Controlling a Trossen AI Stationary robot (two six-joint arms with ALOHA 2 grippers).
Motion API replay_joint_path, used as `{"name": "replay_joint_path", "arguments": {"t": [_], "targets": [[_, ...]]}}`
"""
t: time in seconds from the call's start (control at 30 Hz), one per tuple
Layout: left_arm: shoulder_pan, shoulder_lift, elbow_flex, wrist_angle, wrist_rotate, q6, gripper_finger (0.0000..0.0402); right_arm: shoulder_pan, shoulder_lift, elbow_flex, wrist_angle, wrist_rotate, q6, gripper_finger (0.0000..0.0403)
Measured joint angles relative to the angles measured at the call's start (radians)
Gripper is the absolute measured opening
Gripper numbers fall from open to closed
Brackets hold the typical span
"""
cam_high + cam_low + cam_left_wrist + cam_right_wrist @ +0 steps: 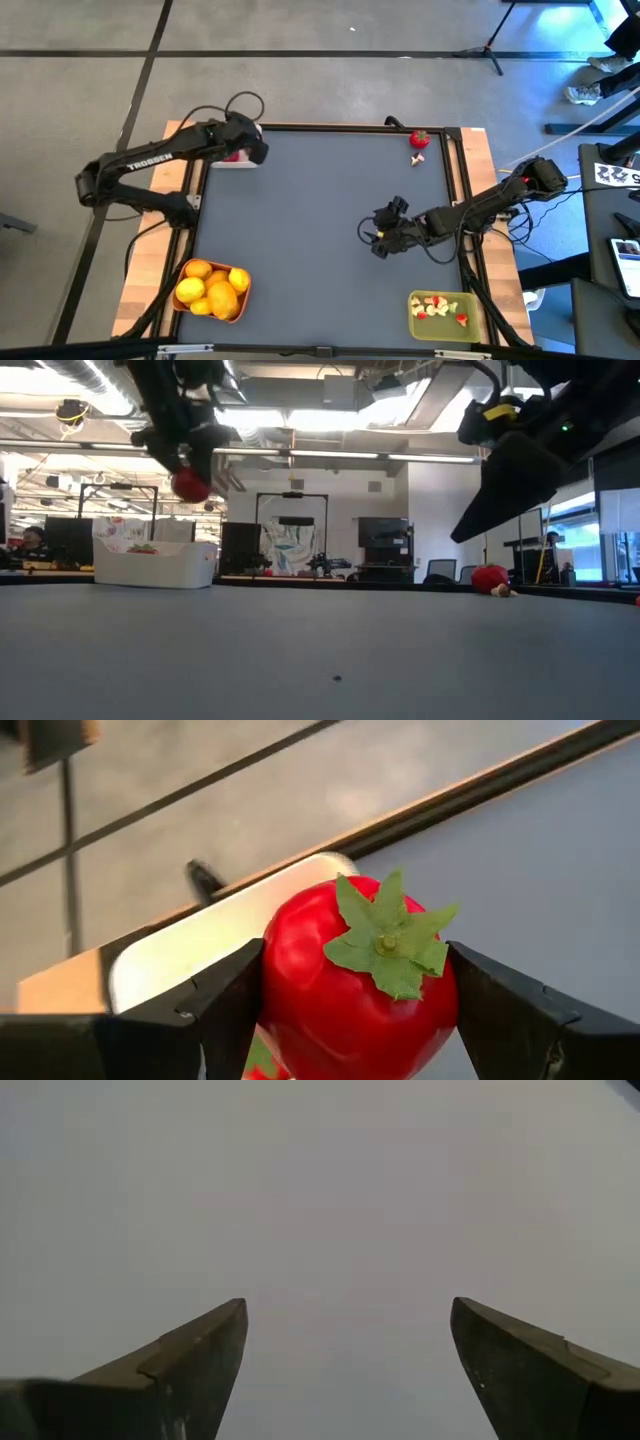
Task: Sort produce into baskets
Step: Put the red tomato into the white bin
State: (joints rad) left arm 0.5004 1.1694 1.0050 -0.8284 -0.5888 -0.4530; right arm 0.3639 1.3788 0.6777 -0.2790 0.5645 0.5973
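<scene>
My left gripper [355, 960] is shut on a red tomato [340, 990] with a green top. It hangs in the air over the white basket [232, 160] at the table's far left corner; in the low view the tomato [190, 485] is well above the basket [155, 565]. Something red lies in that basket. My right gripper [348, 1315] stands open over bare table right of the middle [372, 240], holding nothing. Another tomato [420, 139] lies on the table at the far right, with a small pale bit [418, 158] beside it. My left gripper pinches the tomato by its two red sides [280, 970], one finger on each. The green top [385, 940] faces back toward the wrist. The fingers slant down toward the right and the far side. The tomato is lifted clear, above the white basket's rim.
An orange basket [243, 300] full of yellow and orange fruit stands at the near left corner. An olive-green basket [470, 305] with small pale and red bits stands at the near right. The middle of the dark table [310, 210] is bare. Wooden boards border the table's left and right sides.
</scene>
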Motion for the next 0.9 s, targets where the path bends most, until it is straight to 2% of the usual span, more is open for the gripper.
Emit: {"name": "replay_joint_path", "arguments": {"t": [0.37,0.9], "targets": [[0.212,0.059,-0.088,0.048,0.000,0.025,0.0278,0.002,0.000,0.000,0.000,0.000,-0.003,0.0347],[0.306,0.060,-0.116,0.074,0.000,0.006,0.0285,0.002,0.000,0.000,0.000,0.002,0.000,0.0347]]}}
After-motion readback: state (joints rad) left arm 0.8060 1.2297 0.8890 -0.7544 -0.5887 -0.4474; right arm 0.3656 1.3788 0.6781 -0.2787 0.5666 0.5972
